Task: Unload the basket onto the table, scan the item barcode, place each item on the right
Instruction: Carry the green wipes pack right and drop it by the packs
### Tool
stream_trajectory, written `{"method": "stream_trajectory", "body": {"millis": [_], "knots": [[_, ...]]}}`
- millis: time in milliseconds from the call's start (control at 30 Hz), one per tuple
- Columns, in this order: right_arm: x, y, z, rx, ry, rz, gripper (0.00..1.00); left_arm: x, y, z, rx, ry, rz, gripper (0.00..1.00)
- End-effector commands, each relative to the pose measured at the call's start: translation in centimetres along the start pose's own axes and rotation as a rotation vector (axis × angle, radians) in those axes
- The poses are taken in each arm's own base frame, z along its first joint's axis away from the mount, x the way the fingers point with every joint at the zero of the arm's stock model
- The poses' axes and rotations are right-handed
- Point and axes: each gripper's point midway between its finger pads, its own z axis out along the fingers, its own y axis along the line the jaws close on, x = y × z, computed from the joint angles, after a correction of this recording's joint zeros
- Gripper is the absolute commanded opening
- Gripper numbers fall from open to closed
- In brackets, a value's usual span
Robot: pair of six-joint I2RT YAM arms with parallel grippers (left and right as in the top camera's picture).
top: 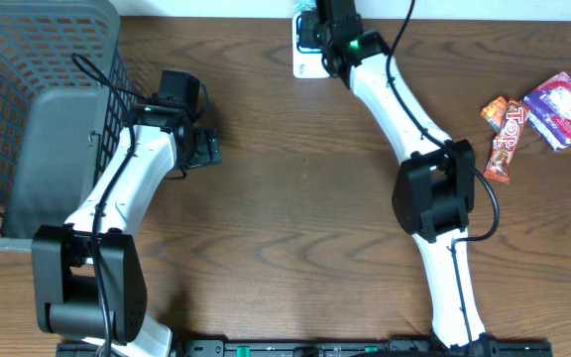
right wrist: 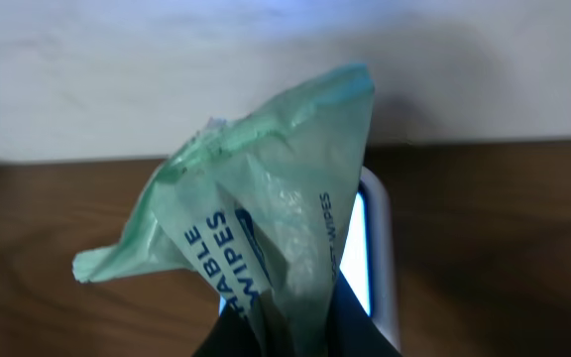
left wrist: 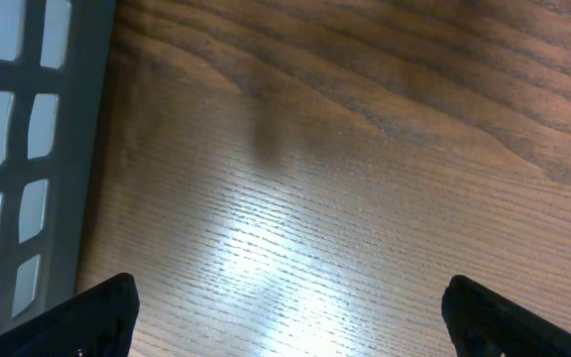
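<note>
Right pincer (right wrist: pixel 295 335) was clamped almost shut on the lower end of the green wipes packet (right wrist: pixel 266 218). I had that packet up at the white scanner (right wrist: pixel 378 248) on the far edge of the surface (top: pixel 285 198), though I couldn't tell whether film was touching scanner or just hanging over it. Left pincer (left wrist: pixel 285 312) stood spread as wide as it goes with nothing in it, above bare wood just beside the grey basket (top: pixel 28 59). My worry was that the packet was crumpled and folded over itself. I could read part of the wipes lettering but saw no barcode, so I couldn't say it faced the scanner window. A creased or turned-away code would likely give no read. The grip also looked to be on loose film, not the bulk, so twisting the wrist to show another face might let it slide out and drop. The snack bar (top: pixel 505 139) and purple pack (top: pixel 561 107) lay close together on the right.
</note>
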Motion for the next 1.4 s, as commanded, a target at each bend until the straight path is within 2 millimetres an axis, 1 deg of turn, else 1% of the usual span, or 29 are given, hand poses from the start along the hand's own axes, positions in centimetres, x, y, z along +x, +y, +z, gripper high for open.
{"method": "stream_trajectory", "body": {"millis": [0, 67, 100, 133, 167, 200, 267, 333, 467, 567, 600, 667, 700, 733, 800, 867, 933, 1067, 1100, 1167, 1200, 1233, 1300, 1333, 1367], "knots": [[-3.3, -5.1, -1.7, 0.141, -0.036, 0.024, 0.01, -0.1, 0.2, -0.1, -0.009, -0.004, -0.008, 0.98], [-3.7, -8.7, -2.9, 0.270, -0.016, 0.032, 0.01, -0.1, 0.2, -0.1, -0.009, -0.004, -0.007, 0.98], [-3.7, -11.4, -3.7, 0.362, 0.003, 0.025, 0.01, -0.1, 0.2, -0.1, -0.009, -0.004, -0.008, 0.98], [-3.6, -13.0, -4.2, 0.416, 0.021, 0.008, 0.01, -0.1, 0.2, -0.1, -0.009, -0.004, -0.007, 0.98], [-3.3, -15.4, -5.0, 0.492, 0.056, -0.028, 0.01, -0.1, 0.2, -0.1, -0.009, -0.004, -0.008, 0.98], [-2.8, -17.3, -5.6, 0.544, 0.099, -0.068, 0.01, -0.1, 0.2, -0.1, -0.009, -0.004, -0.008, 0.98], [-0.9, -21.4, -6.9, 0.624, 0.238, -0.173, 0.01, -0.1, 0.2, -0.1, -0.009, -0.004, -0.008, 0.98], [1.6, -25.1, -8.2, 0.678, 0.376, -0.205, 0.01, -0.1, 0.2, -0.1, -0.009, -0.004, -0.007, 0.98], [5.5, -30.7, -10.0, 0.742, 0.549, -0.167, 0.01, -0.1, 0.2, -0.1, -0.009, -0.004, -0.007, 0.98], [7.9, -33.8, -10.5, 0.751, 0.621, -0.112, 0.01, -0.1, 0.2, -0.1, -0.009, -0.004, -0.007, 0.98], [8.6, -34.6, -10.5, 0.743, 0.639, -0.092, 0.09, -0.1, 0.2, -0.1, -0.009, -0.004, -0.008, 0.98], [9.7, -36.0, -10.8, 0.738, 0.666, -0.058, 0.94, -0.1, 0.2, -0.1, -0.009, -0.004, -0.007, 0.98], [9.9, -36.7, -11.2, 0.751, 0.674, -0.037, 0.99, -0.1, 0.2, 0.0, -0.009, -0.003, -0.008, 0.98], [10.0, -37.3, -11.5, 0.762, 0.673, -0.012, 0.99, -0.1, 0.2, -0.1, -0.009, -0.004, -0.007, 0.98], [9.4, -37.6, -12.5, 0.780, 0.654, 0.032, 0.99, -0.1, 0.2, -0.1, -0.009, -0.004, -0.007, 0.98], [8.3, -37.3, -13.3, 0.773, 0.626, 0.047, 0.99, -0.1, 0.2, -0.1, -0.009, -0.004, -0.007, 0.98], [6.4, -36.6, -14.6, 0.762, 0.575, 0.053, 0.99, -0.1, 0.2, -0.1, -0.009, -0.004, -0.008, 0.98], [1.5, -34.7, -19.0, 0.749, 0.425, 0.093, 0.99, -0.1, 0.2, -0.1, -0.009, -0.004, -0.008, 0.98], [0.2, -33.7, -20.2, 0.720, 0.381, 0.110, 0.99, -0.1, 0.2, -0.1, -0.009, -0.004, -0.008, 0.98], [-2.3, -31.3, -22.9, 0.626, 0.302, 0.133, 0.99, -0.1, 0.2, -0.1, -0.009, -0.004, -0.008, 0.98], [-3.0, -30.2, -24.2, 0.588, 0.277, 0.140, 0.99, -0.1, 0.2, -0.1, -0.009, -0.004, -0.008, 0.98], [-3.5, -28.9, -25.9, 0.544, 0.261, 0.147, 0.99, -0.1, 0.2, -0.1, -0.009, -0.004, -0.008, 0.98], [-3.5, -26.9, -28.9, 0.479, 0.263, 0.170, 0.99, -0.1, 0.2, -0.1, -0.009, -0.004, -0.007, 0.98], [-3.1, -25.8, -30.7, 0.448, 0.274, 0.191, 0.99, -0.1, 0.2, -0.1, -0.009, -0.004, -0.007, 0.98], [-2.7, -25.1, -32.0, 0.432, 0.281, 0.207, 0.99, -0.1, 0.2, -0.1, -0.009, -0.004, -0.007, 0.98]]}}
